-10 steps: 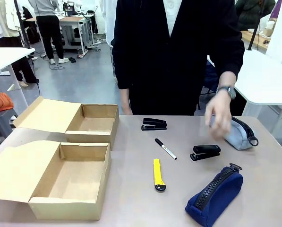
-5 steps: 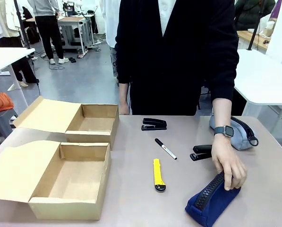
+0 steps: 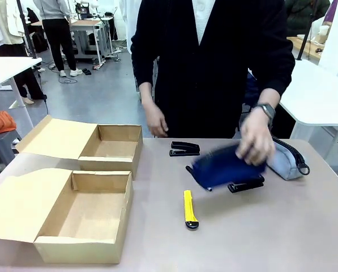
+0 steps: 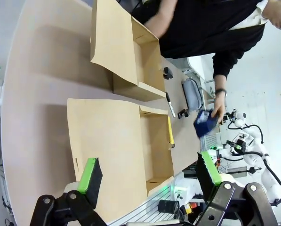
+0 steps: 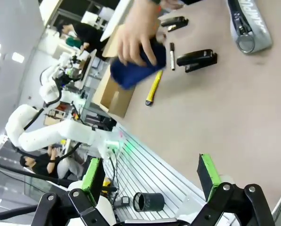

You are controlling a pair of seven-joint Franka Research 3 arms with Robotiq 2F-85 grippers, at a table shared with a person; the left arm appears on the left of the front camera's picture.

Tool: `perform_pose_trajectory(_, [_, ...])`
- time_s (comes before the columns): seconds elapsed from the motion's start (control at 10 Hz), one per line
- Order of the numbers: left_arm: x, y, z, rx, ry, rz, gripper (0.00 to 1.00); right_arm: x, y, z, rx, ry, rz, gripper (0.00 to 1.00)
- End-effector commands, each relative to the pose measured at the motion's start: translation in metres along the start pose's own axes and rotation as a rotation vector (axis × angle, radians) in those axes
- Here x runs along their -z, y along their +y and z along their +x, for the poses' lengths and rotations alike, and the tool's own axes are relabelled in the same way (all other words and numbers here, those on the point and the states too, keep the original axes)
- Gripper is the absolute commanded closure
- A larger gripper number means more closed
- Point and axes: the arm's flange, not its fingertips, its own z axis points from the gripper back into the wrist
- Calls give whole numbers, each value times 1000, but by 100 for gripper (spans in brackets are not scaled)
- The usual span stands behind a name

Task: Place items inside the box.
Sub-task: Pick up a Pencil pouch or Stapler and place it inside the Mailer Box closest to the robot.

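A person's hand point(image 3: 253, 141) carries the navy pouch point(image 3: 222, 165) in the air over the marker point(image 3: 189, 169) and one black stapler point(image 3: 247, 184). The navy pouch point(image 5: 135, 66) is blurred with motion. The grey pouch point(image 3: 285, 161) lies at the right, a second stapler point(image 3: 184, 148) farther back, and the yellow utility knife point(image 3: 189, 209) nearer me. Two open cardboard boxes, the near box point(image 3: 78, 249) and the far box point(image 3: 136, 158), stand at the left. My left gripper point(image 4: 149, 172) and right gripper point(image 5: 149, 172) are open, holding nothing, well away from the items.
The person stands at the far edge, the other hand point(image 3: 156, 120) hanging above the table beside the far box. Both box lids lie folded out to the left. The other arm's white base point(image 5: 46, 132) shows beyond the table edge.
The person's hand went from the grey pouch to the navy pouch, picked it up off the front right of the table and swung it left over the marker and stapler.
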Motion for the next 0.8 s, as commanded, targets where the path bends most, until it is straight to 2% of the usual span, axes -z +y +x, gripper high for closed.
perform_pose_trajectory(0.0, [-1,-1,2,22,-10,-19,0,-4,6,-7,13,-46,-6,0])
perform_pose_trajectory(0.1, [-1,-1,2,22,-10,-19,0,0,0,0,0,0,0,0])
perform_pose_trajectory(0.2, [-1,-1,2,22,-10,-19,0,14,6,4,-54,67,-64,0])
perform_pose_trajectory(0.3, [-1,-1,2,22,-10,-19,0,42,17,17,-128,92,-153,0])
perform_pose_trajectory(0.4, [-1,-1,2,22,-10,-19,0,80,29,32,-214,149,-258,0])
perform_pose_trajectory(0.5, [-1,-1,2,22,-10,-19,0,123,34,48,-309,255,-475,0])
perform_pose_trajectory(0.6, [-1,-1,2,22,-10,-19,0,147,38,55,-404,330,-621,0])
perform_pose_trajectory(0.7, [-1,-1,2,22,-10,-19,0,148,48,54,-470,381,-711,0])
